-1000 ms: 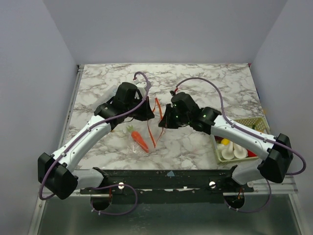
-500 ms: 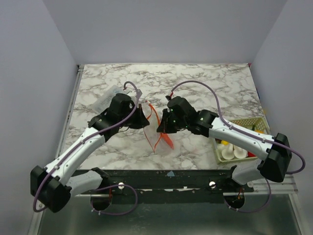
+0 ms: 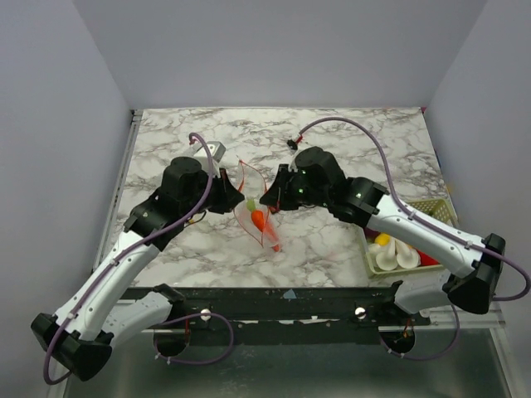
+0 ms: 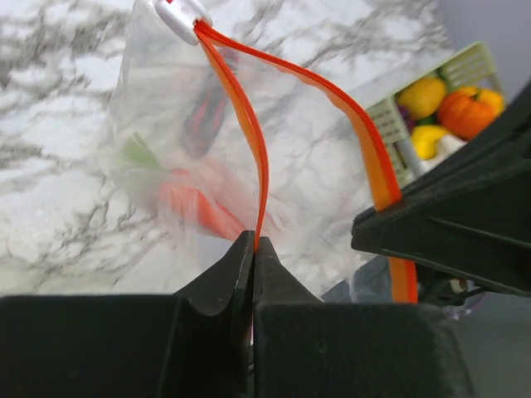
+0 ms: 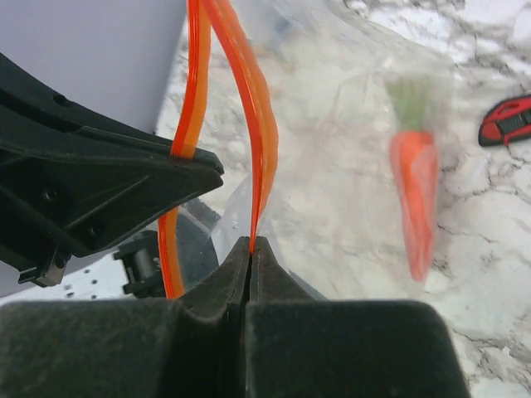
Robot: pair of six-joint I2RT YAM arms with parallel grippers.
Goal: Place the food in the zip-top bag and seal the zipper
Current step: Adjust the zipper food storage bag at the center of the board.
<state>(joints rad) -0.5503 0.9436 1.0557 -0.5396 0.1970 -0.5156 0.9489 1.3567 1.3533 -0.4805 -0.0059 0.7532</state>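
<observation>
Nearest, we see the left hand (image 4: 253, 242) and right hand (image 5: 250, 242) each clenched on one lip of the zipper (image 4: 246, 141). Beyond, the zip-top bag (image 3: 243, 214) hangs between them over the tabletop (image 3: 323, 245), carrot (image 5: 412, 195) inside. We judge the film light, limp and slippery; grip the stiffer strip. More food (image 4: 465, 112) lies in the basket (image 3: 438, 207).

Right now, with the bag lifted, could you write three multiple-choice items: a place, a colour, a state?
1. Where is the toy carrot? A inside the zip-top bag; B beneath it; C beside it.
2. What colour is the zipper? A blue; B green; C orange-red.
3. The left gripper is: A open; B shut on the zipper; C shut on the carrot.
Answers: A, it shows through clear plastic; C, the strip is orange-red; B, its jaws pinch the strip.
</observation>
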